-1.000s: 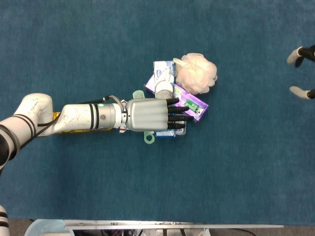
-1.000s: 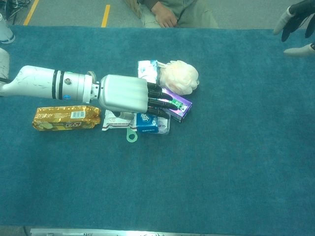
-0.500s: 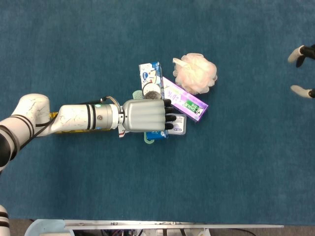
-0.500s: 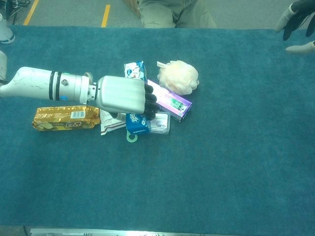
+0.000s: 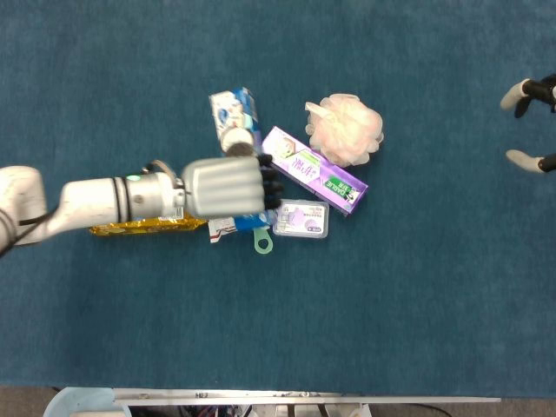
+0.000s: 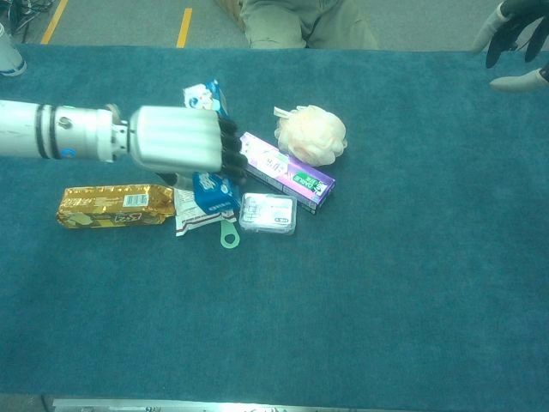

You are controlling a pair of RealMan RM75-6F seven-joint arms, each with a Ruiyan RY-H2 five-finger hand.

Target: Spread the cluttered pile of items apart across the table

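Observation:
My left hand (image 5: 228, 187) (image 6: 176, 140) has its fingers curled around a blue and white package (image 5: 234, 111) (image 6: 201, 95), and it looks raised off the cloth. The package sticks out above and below the fist. To its right lie a purple box (image 5: 314, 171) (image 6: 287, 172), a pale pink bath pouf (image 5: 346, 130) (image 6: 311, 135) and a clear plastic case (image 5: 301, 218) (image 6: 268, 213). A green ring (image 5: 263, 243) (image 6: 229, 236) and a white sachet (image 5: 221, 230) (image 6: 193, 219) lie just under the hand. My right hand (image 5: 528, 91) (image 6: 508, 30) hovers at the far right edge, fingers apart and holding nothing.
A golden snack pack (image 5: 148, 227) (image 6: 116, 206) lies beneath my left forearm. The table is covered in teal cloth (image 5: 391, 304) (image 6: 386, 300), with wide bare areas in front and to the right. A seated person (image 6: 300, 21) is at the far edge.
My left hand has curled its fingers around the blue and white package and pulled it left and away from the pile. The clear plastic case is now uncovered. The right hand has barely shifted.

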